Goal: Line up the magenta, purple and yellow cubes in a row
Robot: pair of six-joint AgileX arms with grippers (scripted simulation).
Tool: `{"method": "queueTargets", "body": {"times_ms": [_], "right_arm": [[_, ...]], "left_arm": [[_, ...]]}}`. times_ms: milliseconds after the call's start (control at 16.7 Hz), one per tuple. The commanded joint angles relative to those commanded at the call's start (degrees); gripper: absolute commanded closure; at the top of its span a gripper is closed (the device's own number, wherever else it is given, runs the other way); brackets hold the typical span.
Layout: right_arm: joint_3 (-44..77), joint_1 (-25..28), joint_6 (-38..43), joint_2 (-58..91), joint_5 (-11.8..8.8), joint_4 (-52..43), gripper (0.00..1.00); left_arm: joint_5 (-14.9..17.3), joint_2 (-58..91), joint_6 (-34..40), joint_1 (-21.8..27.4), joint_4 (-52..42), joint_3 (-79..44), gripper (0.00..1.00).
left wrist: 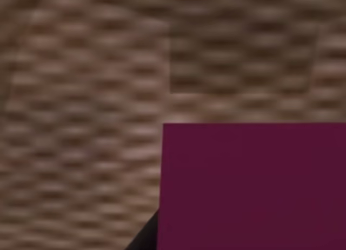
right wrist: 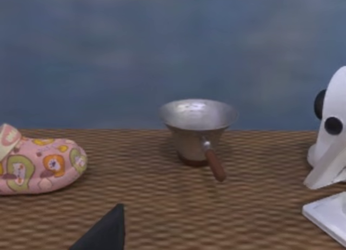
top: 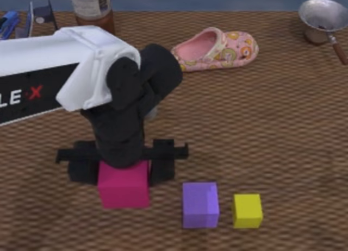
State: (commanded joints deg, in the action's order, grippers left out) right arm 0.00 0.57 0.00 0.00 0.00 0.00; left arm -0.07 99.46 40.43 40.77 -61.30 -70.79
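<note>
Three cubes along the table's (top: 283, 126) near edge: one magenta cube (top: 124, 186), one purple cube (top: 200, 204), one yellow cube (top: 247, 210). Left gripper (top: 124, 165) fingers hold the magenta cube between them. One metal pan (top: 322, 17), far-right corner, contents unclear.

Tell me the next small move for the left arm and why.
Probably keep the left tool closed and bring the cube down and nearer, into line with the purple cube. The pink cube is held above the mat beside the purple cube and yellow cube, not yet set in the row.
</note>
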Motion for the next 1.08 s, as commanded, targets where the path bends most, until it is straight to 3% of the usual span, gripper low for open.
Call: {"method": "queueTargets", "body": {"times_ms": [420,720,1080], "right_arm": [[0.0,0.0,0.0,0.0,0.0,0.0,0.0],[0.0,0.0,0.0,0.0,0.0,0.0,0.0],[0.0,0.0,0.0,0.0,0.0,0.0,0.0]], "left_arm": [[0.02,4.31,0.06,0.19,13.9,9.1,1.0],[-0.02,4.81,0.12,0.22,15.07,9.99,1.0],[-0.02,4.81,0.12,0.22,15.07,9.99,0.55]]}}
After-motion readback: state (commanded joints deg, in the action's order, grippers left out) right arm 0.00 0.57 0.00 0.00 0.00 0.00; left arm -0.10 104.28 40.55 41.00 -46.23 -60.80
